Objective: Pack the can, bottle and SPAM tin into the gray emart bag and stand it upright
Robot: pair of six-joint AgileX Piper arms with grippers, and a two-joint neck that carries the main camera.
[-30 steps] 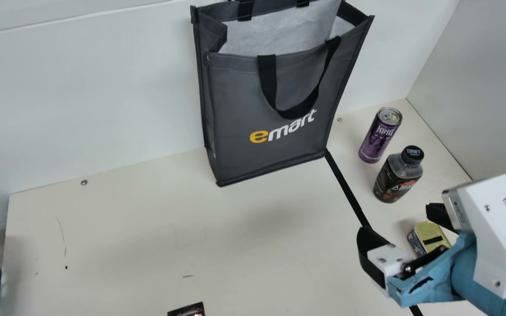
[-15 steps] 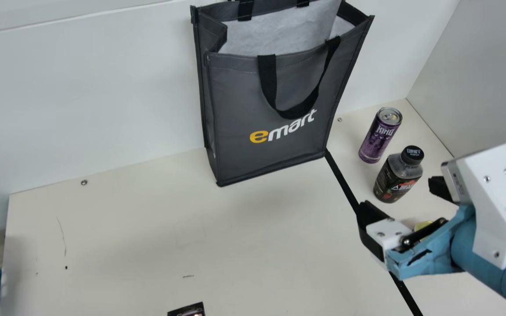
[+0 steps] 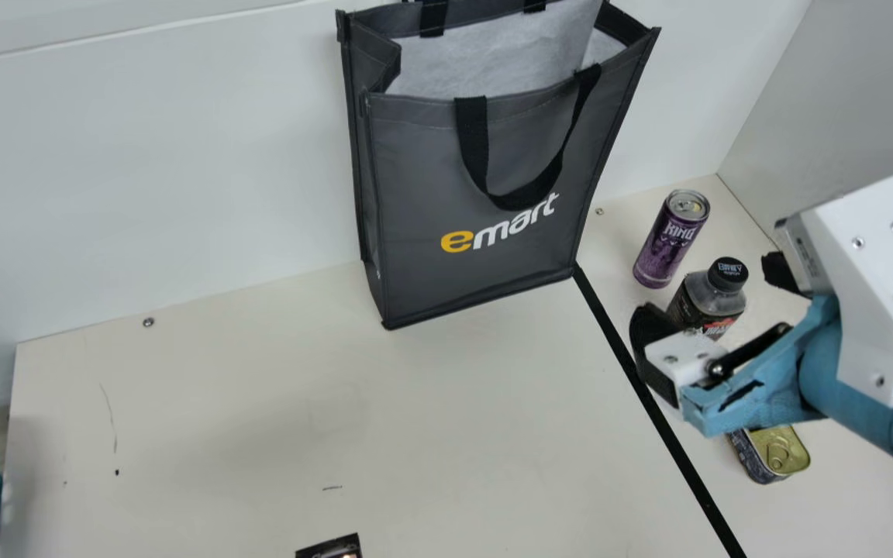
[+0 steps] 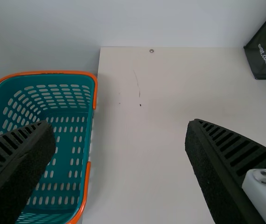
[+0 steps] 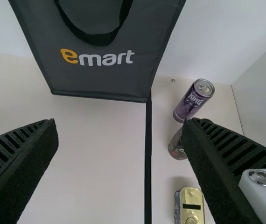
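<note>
The can [image 3: 667, 244] stands upright near the table's [image 3: 260, 387] back right corner, the bottle [image 3: 712, 294] upright just in front of it. Further forward the SPAM tin [image 3: 778, 452] lies flat, lid up, long axis along the black tape [image 3: 689, 465], ring end away from the gray emart bag [image 3: 415, 170], upright at the back edge. The right gripper [image 3: 708, 296], jaws spread wide, grips nothing; bottle contact I cannot tell. The left gripper [image 4: 120, 126], equally wide, holds nothing; a teal basket [image 4: 90, 140] flanks the left edge
</note>
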